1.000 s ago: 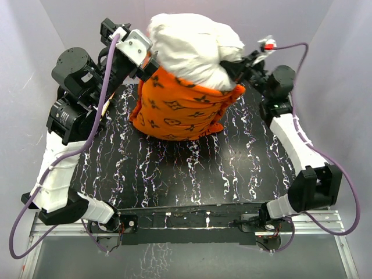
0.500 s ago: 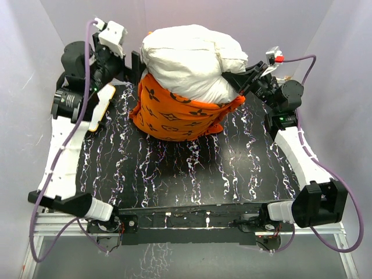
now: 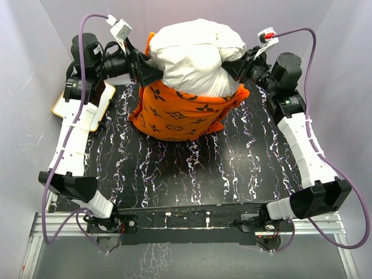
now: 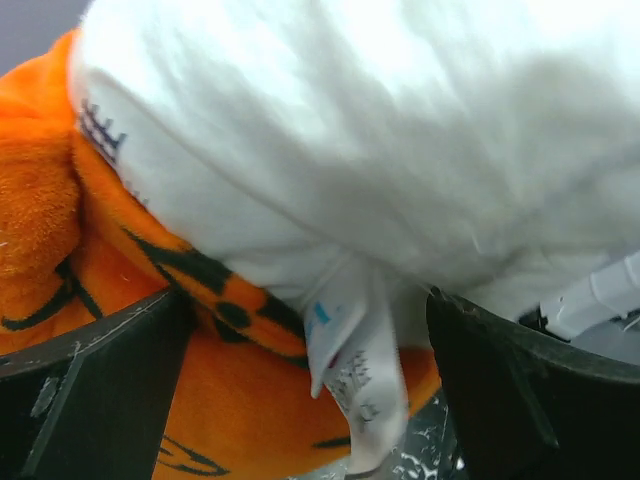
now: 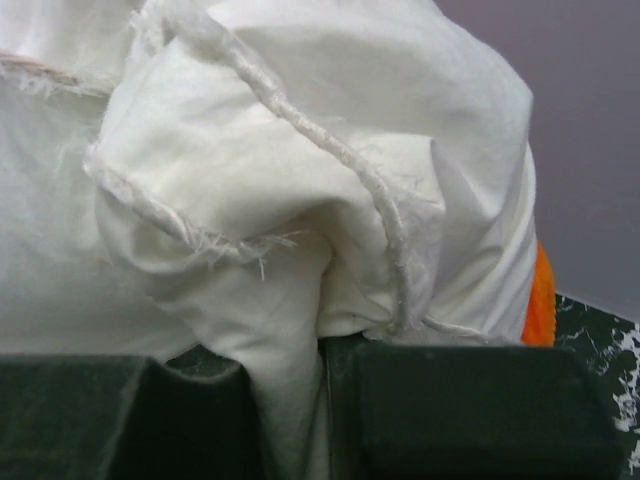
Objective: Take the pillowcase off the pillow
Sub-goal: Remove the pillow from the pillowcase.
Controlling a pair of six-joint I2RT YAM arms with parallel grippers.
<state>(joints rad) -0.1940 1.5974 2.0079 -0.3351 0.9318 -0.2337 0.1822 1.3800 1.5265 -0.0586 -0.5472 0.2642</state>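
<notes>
The white pillow [image 3: 195, 52] stands upright at the back of the table, its lower half inside the orange pillowcase [image 3: 180, 113] with black motifs. My right gripper [image 3: 235, 67] is shut on a bunched corner of the pillow [image 5: 300, 200] at its right side; white fabric is pinched between the fingers [image 5: 450, 410]. My left gripper [image 3: 148, 72] is open at the pillow's left side. In the left wrist view its jaws stand wide apart around the pillow [image 4: 400, 150], its hanging white label [image 4: 355, 370] and the pillowcase edge [image 4: 200, 400].
The black marbled table [image 3: 186, 168] lies in front of the pillow. A flat white board with a tan frame [image 3: 104, 102] lies at the table's left edge under the left arm. Grey walls close in on the left, back and right.
My left gripper drew back to the left, then came back open against the pillow's left side. My right arm kept its grip and shifted slightly; the pillow stands a little more upright.
</notes>
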